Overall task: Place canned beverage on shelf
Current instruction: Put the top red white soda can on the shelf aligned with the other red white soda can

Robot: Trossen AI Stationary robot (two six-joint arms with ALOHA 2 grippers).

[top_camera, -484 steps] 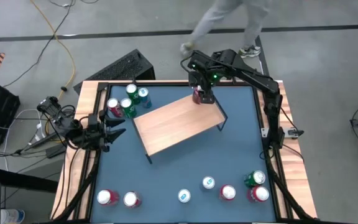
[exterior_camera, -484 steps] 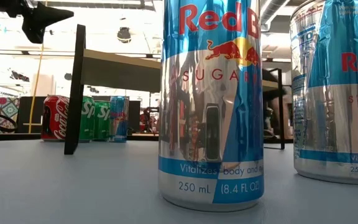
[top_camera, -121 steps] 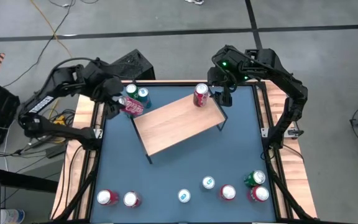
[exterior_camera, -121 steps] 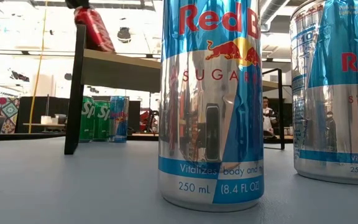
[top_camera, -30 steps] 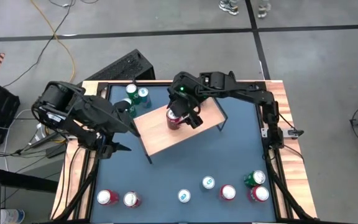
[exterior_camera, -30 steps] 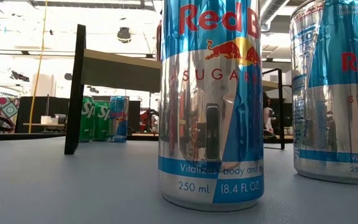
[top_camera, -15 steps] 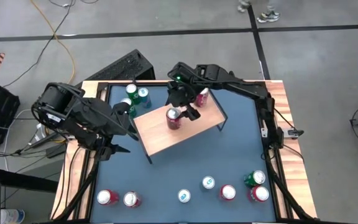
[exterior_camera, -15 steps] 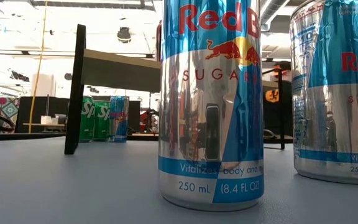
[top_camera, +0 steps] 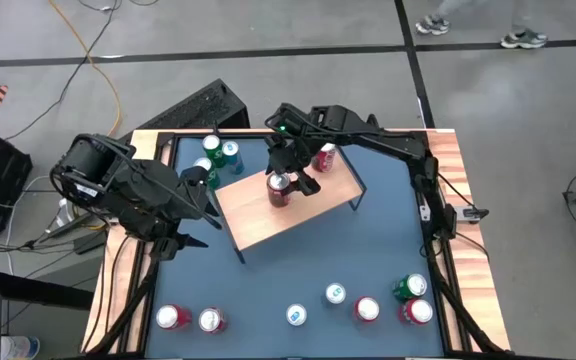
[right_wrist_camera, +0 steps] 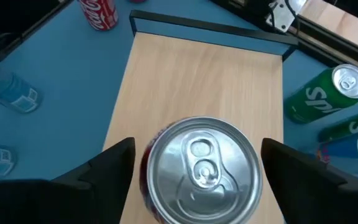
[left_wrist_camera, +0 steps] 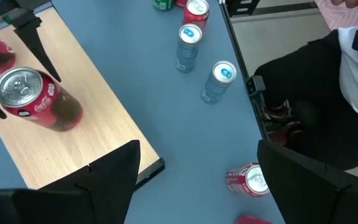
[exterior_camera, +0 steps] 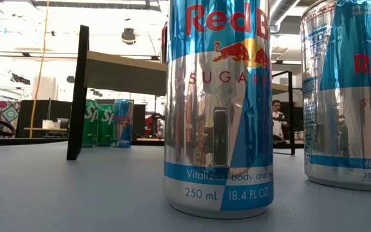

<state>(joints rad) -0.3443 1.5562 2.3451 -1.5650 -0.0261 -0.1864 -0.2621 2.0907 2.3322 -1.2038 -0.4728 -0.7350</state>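
Red can: I see it upright on the shelf, near the middle, with another red can at the far end.
Right tool: directly over the red can, fingers apart on either side, not gripping.
Left tool: fingers apart, empty, beside the shelf's left end.
Risk: if I lift crookedly, 1 finger could clip the rim and topple it off the surface.

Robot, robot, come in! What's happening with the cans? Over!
Right gripper open above red cola can. Can upright on light wooden shelf. Left gripper open, beside shelf. Nothing blocking.
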